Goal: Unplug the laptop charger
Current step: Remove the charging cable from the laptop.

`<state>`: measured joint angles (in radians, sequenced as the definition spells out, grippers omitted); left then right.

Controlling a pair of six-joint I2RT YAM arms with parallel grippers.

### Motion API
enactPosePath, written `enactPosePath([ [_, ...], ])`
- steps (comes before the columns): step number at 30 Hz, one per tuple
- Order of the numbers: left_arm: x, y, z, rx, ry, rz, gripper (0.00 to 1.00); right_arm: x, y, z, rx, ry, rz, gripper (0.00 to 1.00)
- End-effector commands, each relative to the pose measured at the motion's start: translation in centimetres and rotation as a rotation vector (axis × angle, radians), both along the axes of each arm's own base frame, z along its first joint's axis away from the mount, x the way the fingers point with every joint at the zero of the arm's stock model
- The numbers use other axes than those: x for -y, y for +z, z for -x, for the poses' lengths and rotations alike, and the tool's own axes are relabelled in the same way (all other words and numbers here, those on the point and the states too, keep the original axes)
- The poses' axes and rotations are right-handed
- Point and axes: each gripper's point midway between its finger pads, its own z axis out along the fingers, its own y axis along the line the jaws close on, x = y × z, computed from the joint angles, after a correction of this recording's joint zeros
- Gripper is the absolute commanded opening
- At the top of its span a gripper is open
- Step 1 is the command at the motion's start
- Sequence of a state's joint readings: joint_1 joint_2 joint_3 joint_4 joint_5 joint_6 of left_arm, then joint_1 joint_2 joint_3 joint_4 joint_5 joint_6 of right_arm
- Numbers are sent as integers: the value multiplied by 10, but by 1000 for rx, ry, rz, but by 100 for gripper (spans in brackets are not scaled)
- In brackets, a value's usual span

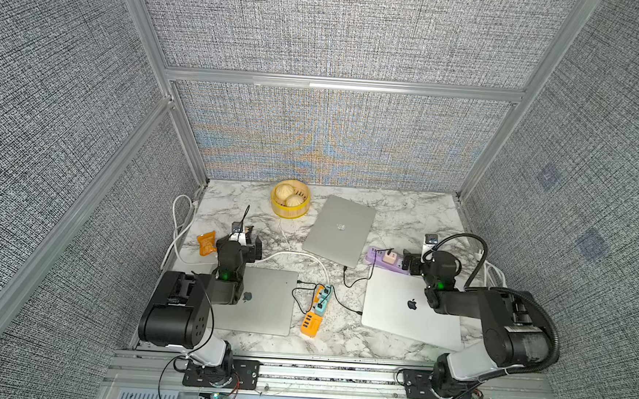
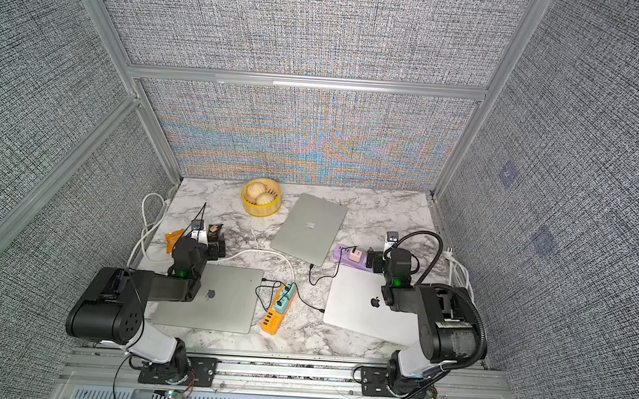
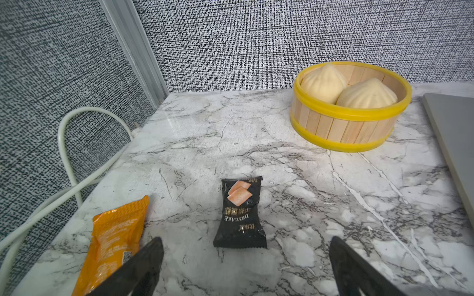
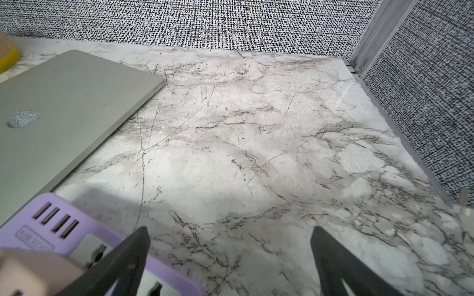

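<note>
At the rear, a steamer basket (image 1: pixel 289 212) holds two buns (image 1: pixel 285 191); left claw (image 3: pixel 245 239) and right claw (image 4: pixel 229 228) gape.

Basket (image 1: pixel 290 208) at the back of the table (image 1: pixel 404 213), two buns (image 1: pixel 284 191) in it, far laptop (image 1: pixel 340 230) just to its right. Up front, left laptop (image 1: pixel 265 307) and right laptop (image 1: pixel 398 315) lie well apart, power strip (image 1: pixel 312 323) between them, second strip (image 1: pixel 373 257) just behind the right laptop.

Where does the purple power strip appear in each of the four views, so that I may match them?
In both top views: the purple power strip lies right of the picture's centre.
Left wrist: not in it.
Right wrist: lower left corner, cut by the picture's edge.
Shared landmark: the rear laptop, visible in all four.
</note>
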<state>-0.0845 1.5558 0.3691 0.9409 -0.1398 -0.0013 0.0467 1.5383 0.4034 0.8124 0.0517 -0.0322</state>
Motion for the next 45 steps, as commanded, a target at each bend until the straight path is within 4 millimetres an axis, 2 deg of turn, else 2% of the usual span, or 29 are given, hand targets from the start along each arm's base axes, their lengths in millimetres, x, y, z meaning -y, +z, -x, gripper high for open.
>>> enactPosePath([
  [1, -1, 4, -1, 13, 5, -2, 100, -1, 7, -2, 28, 2, -5, 99],
  [16, 0, 6, -1, 25, 1, -3, 100, -1, 6, -2, 26, 1, -4, 99],
  [17, -2, 8, 3, 45, 12, -1, 100, -1, 6, -2, 27, 1, -4, 99],
  [19, -25, 13, 16, 111, 148, 24, 100, -1, 5, -1, 25, 1, -4, 99],
  [20, -29, 14, 21, 139, 166, 32, 100, -1, 6, -1, 27, 2, -4, 99],
  [21, -23, 14, 21, 140, 124, 25, 100, -1, 7, -2, 29, 2, -4, 99],
  [23, 24, 7, 11, 72, -154, -13, 100, 0, 6, -2, 27, 0, -4, 99],
  [24, 34, 6, 7, 39, -209, -21, 100, -1, 6, -2, 26, 1, -4, 99],
  [25, 10, 6, 6, 20, -65, -22, 100, -1, 6, -2, 27, 1, -4, 99],
  [26, -29, 9, 12, 37, 195, 41, 100, -1, 5, -1, 25, 2, -4, 99],
  [27, -29, 8, 16, 41, 183, 58, 100, -1, 6, -2, 27, 2, -4, 99],
  [29, 12, 3, 1, 1, -84, -9, 100, -1, 6, -2, 28, 1, -4, 99],
  [30, 16, 4, -3, 14, -102, 2, 100, -1, 6, -2, 28, 2, -4, 99],
  [32, 3, 2, -3, -19, -26, 13, 100, -1, 6, -2, 29, 2, -4, 99],
  [36, 4, 4, -2, 5, -31, 8, 100, -1, 5, -2, 24, 4, -8, 99],
  [38, 0, 11, -1, 13, -5, 6, 100, -1, 6, -1, 29, 9, -15, 99],
  [41, -4, 38, 4, 10, 18, 2, 100, -9, 28, -4, 6, 56, -17, 99],
  [43, 4, 57, 5, -6, -45, -26, 100, -6, 45, -3, -79, 22, -37, 99],
  [45, 17, 73, 7, -40, -117, -14, 100, 2, 68, 1, -85, -57, -99, 99],
])
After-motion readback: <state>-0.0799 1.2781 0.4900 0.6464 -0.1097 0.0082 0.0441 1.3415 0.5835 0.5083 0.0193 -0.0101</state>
